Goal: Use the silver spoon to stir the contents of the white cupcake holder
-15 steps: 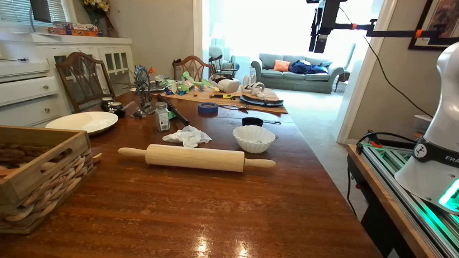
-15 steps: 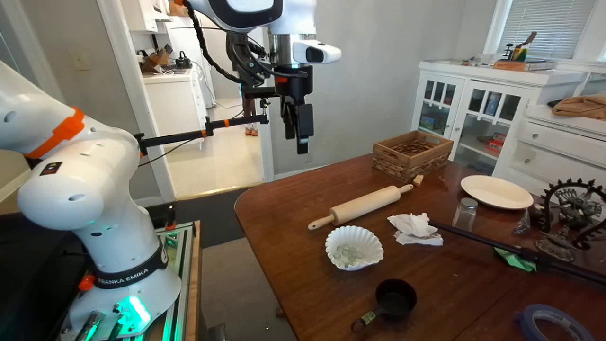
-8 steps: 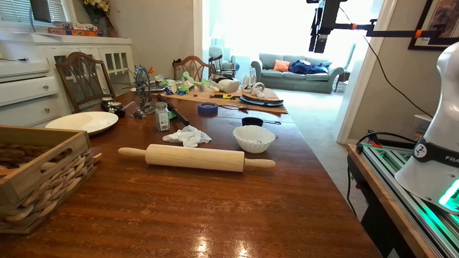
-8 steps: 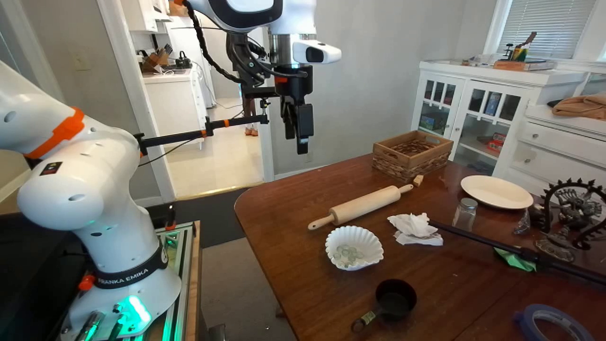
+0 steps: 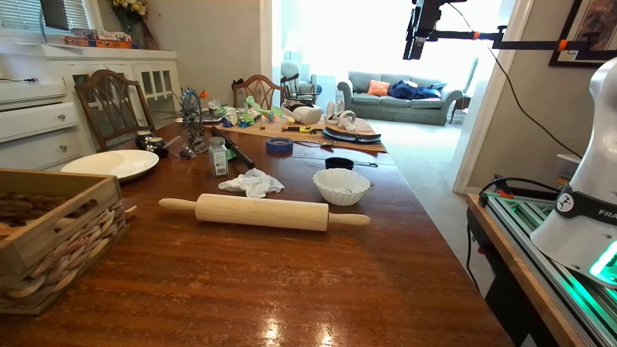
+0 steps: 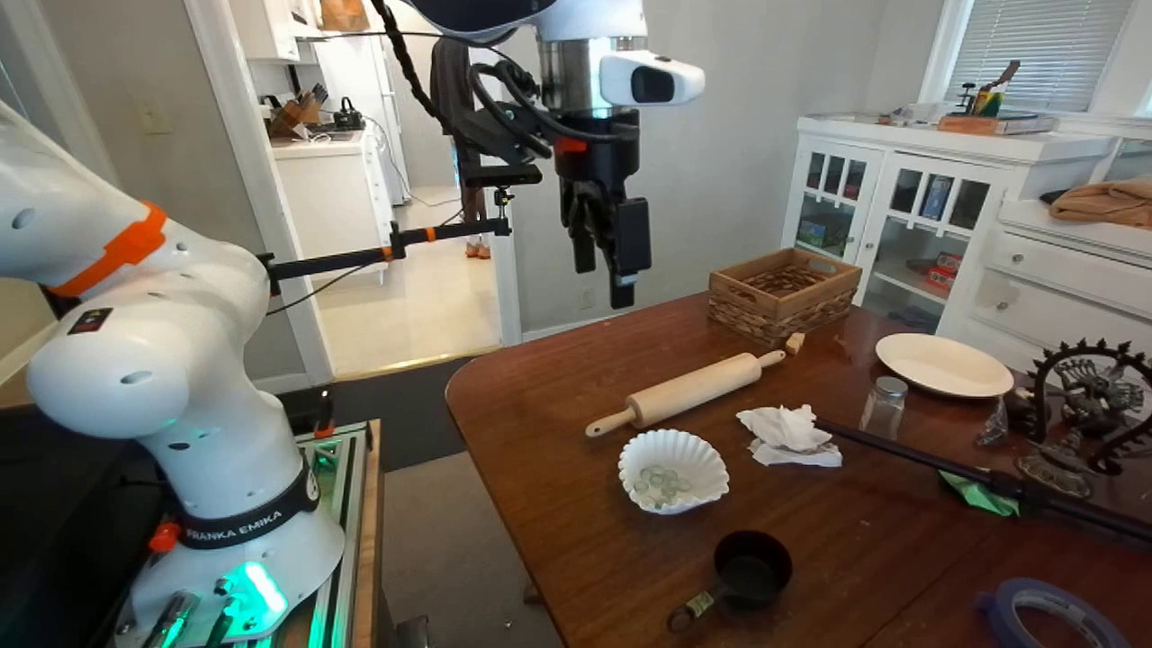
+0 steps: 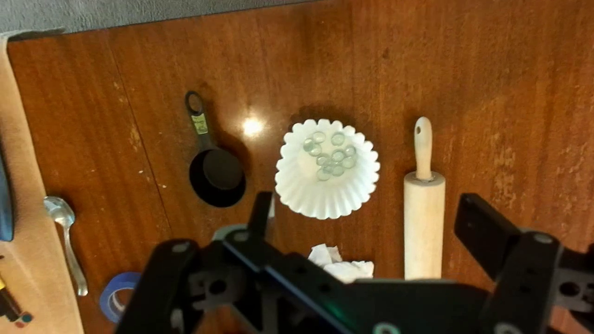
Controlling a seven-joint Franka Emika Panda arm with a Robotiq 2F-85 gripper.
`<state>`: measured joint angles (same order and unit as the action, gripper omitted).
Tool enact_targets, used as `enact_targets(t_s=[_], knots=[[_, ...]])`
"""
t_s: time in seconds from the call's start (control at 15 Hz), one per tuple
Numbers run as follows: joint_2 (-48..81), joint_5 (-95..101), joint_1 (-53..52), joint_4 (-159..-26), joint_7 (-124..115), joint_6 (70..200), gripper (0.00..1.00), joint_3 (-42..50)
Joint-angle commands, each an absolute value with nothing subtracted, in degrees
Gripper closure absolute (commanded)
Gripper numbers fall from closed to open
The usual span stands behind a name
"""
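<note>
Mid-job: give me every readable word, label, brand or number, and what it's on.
"FRANKA EMIKA": black band around the robot's base.
Too small or blurred to read:
jar label
cup-handle tag
any print on the cabinet-top boxes
any print on the dark arm sticker

Could not trace rolling pin [image 7: 423, 222] or crumpled paper [image 7: 345, 268] to lower end in wrist view: covered by black crossbar [image 7: 417, 301] between fingers [image 7: 485, 232]. In an exterior view, saw wicker basket [image 5: 87, 236] cut off by left edge and dark cup [image 5: 339, 163] partly hidden behind white cupcake holder [image 5: 341, 188]. Could not read jar label [image 5: 220, 164] or detail silver spoon [image 5: 328, 144] there: too small. Found blue tape [image 6: 1044, 589] cut off by lower edge in an exterior view.
</note>
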<state>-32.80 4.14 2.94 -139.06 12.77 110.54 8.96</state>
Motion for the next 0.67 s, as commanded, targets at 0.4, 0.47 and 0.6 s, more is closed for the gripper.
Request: enact_targets(t_s=[0.4, 0.47, 0.6], knots=[[-16.0, 0.8, 7.2, -127.0, 24.9, 125.8, 0.00, 21.3], [-14.0, 0.4, 7.6, -126.6, 25.3, 128.4, 0.00, 21.9], [-10.0, -0.5, 8.7, -125.2, 26.4, 132.2, 0.00, 22.8]])
